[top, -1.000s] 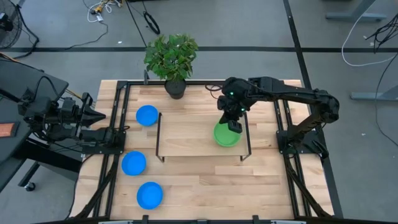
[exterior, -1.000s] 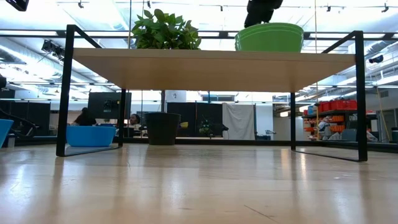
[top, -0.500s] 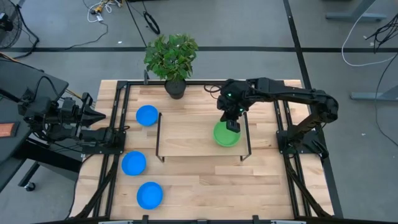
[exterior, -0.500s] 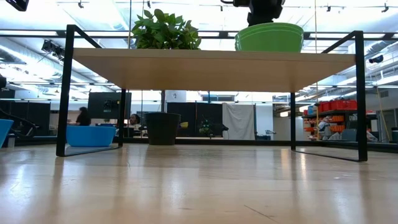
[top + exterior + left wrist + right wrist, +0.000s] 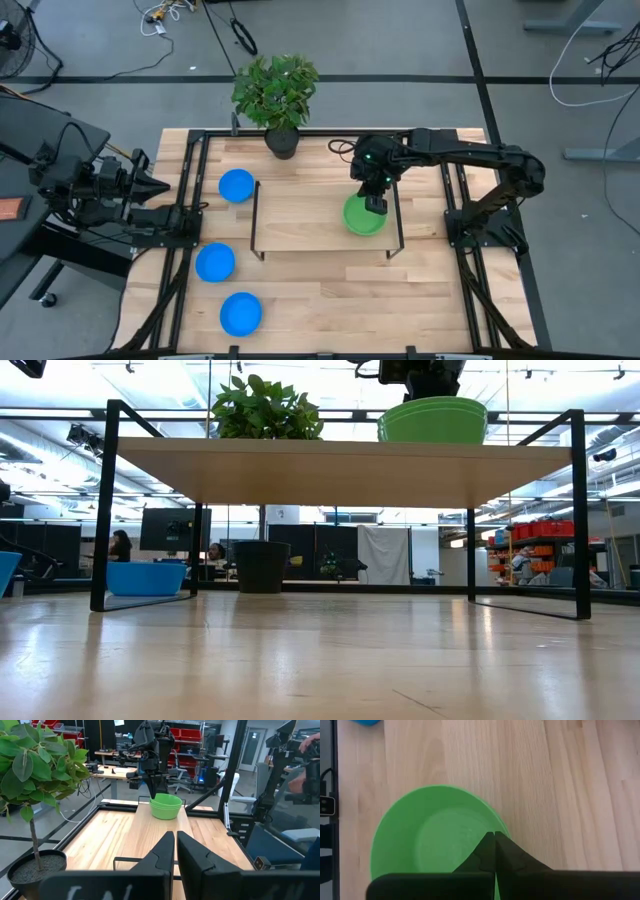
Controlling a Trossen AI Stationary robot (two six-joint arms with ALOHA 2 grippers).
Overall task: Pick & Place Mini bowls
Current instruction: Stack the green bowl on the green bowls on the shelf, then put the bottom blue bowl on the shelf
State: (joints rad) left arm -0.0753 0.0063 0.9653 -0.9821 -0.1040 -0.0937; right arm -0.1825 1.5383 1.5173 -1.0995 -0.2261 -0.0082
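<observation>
The green mini bowls [image 5: 362, 218] sit nested on the right end of a raised wooden shelf [image 5: 300, 215]; in the left wrist view the stack [image 5: 166, 806] shows at least two. My right gripper [image 5: 376, 206] stands over their far rim, pointing down, shut. Three blue mini bowls [image 5: 236, 185] [image 5: 215, 263] [image 5: 241, 313] rest on their bases on the table, left of the shelf. My left gripper [image 5: 175, 845] is shut and waits at the table's left edge [image 5: 158, 186]. My right gripper [image 5: 494, 836] is shut at the top green bowl's rim [image 5: 500, 825] on its far side, coming from above and pointing down. The fingertips hide the rim itself, so I cannot tell whether, or how far, it reaches between them. The bowl sits level in the stack [image 5: 433, 420] on the shelf.
The shelf stands on thin black metal legs [image 5: 105, 510] mid-table, with room beneath it. A leafy plant in a dark pot [image 5: 277, 95] stands at the far edge. Black frame rails [image 5: 190, 180] run along both table sides. People sit in the room behind.
My right wrist has sunk a little over the green bowls, and more of it shows from above in the low view. The gripper has crept slightly toward the near edge. The green bowls have stayed where they were.
</observation>
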